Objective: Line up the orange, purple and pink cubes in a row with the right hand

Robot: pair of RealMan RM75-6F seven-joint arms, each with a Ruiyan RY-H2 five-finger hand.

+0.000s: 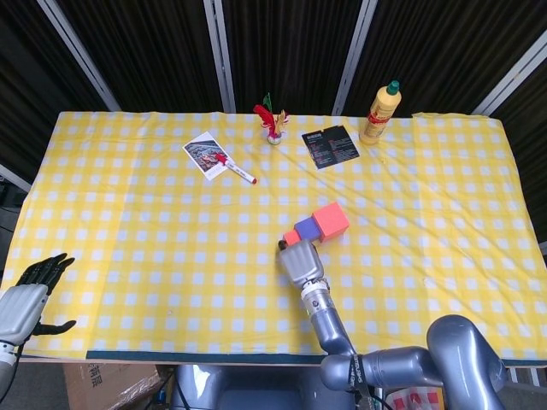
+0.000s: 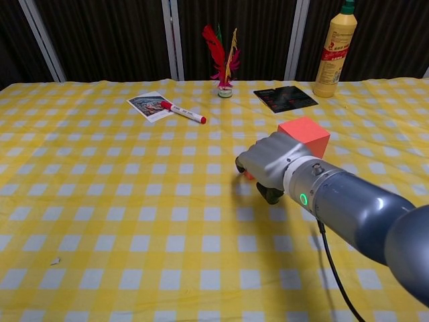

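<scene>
Three cubes stand touching in a slanted row at mid-table: the small orange cube (image 1: 291, 237), the purple cube (image 1: 306, 229) and the larger pink cube (image 1: 330, 221). My right hand (image 1: 302, 262) sits just in front of them with its fingers curled in, holding nothing and touching the orange and purple cubes. In the chest view the right hand (image 2: 271, 164) hides the purple cube. Only a sliver of the orange cube (image 2: 247, 176) and the top of the pink cube (image 2: 304, 135) show there. My left hand (image 1: 30, 293) hangs above the table's front left corner with its fingers spread.
At the back of the yellow checked table (image 1: 154, 256) lie a photo card (image 1: 203, 155) with a red marker (image 1: 235, 170), a feather shuttlecock (image 1: 272, 124), a black card (image 1: 330, 145) and a yellow bottle (image 1: 381, 112).
</scene>
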